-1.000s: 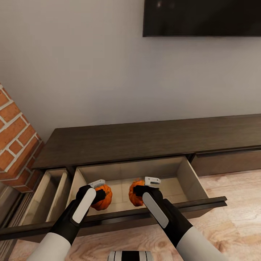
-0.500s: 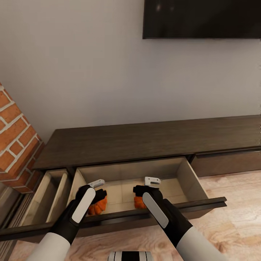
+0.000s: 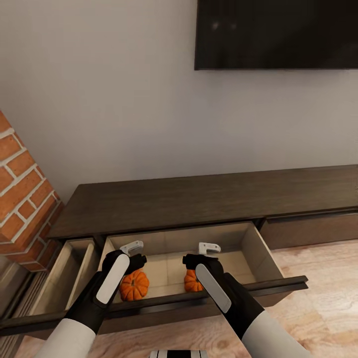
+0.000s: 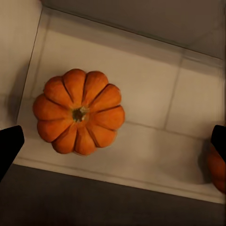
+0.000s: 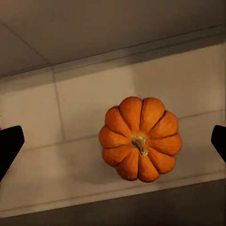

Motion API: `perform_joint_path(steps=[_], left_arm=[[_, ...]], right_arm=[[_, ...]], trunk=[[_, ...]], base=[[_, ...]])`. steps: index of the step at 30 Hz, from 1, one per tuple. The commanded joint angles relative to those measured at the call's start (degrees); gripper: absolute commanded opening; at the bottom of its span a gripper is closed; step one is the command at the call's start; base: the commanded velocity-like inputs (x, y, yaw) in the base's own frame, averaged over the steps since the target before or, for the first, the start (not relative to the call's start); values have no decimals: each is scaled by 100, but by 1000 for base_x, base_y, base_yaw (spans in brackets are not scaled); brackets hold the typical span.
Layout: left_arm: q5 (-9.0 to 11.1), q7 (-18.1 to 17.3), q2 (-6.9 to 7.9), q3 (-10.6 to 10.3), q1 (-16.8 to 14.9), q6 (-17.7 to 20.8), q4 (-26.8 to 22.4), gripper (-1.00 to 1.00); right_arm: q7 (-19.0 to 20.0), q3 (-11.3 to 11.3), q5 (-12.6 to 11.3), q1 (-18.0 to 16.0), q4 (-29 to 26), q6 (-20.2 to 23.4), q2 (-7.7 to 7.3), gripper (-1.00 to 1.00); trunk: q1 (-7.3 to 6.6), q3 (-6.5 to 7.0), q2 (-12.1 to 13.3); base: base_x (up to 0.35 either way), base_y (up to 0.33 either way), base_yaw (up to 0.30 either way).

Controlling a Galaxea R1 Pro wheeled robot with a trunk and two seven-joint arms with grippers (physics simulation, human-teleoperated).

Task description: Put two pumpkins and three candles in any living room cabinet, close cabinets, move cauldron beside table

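**Both pumpkins down in the drawer — time to back out**

You had the left gripper (image 3: 133, 252) and right gripper (image 3: 201, 253) hanging over the open drawer (image 3: 251, 243) of the cabinet (image 3: 199, 196), low centre of the head frame. Both were spread wide & holding nothing: in each wrist view the black fingertips (image 4: 9, 146) sat at opposite frame edges w/ a pumpkin lying free between them.

The left pumpkin (image 3: 134, 285) rested on the drawer's pale floor, stem up, near the front panel; centre-left in the left wrist frame. The right pumpkin (image 3: 193, 281) sat just beside it to the right, partly hidden behind your right wrist in the head frame, so I can't say for sure how close it was to the front wall. The two were apart, not touching. A narrow compartment of the same drawer (image 3: 69, 268) stood open at lower left, next to the brick (image 3: 22, 199).

Step in hand, by my read: pumpkin drop-off done, approx. 2 of 5 items stowed. Next move calls for lifting both arms straight up clear of the drawer rim, then going for the candles. Leave the drawer open till they're in.
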Motion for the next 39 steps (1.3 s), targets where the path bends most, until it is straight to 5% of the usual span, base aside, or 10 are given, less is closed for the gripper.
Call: perform_joint_path(steps=[1,39], left_arm=[[59,58,4,-6,-3,4,-9,100],[68,54,12,-7,-3,8,-21,100]], right_arm=[[-49,10,-43,-5,-6,11,-2,100],[-58,9,-43,-5,-13,11,-10,100]], trunk=[[-23,13,39],[-858,696,1564]], base=[[-10,0,0],[-101,26,0]])
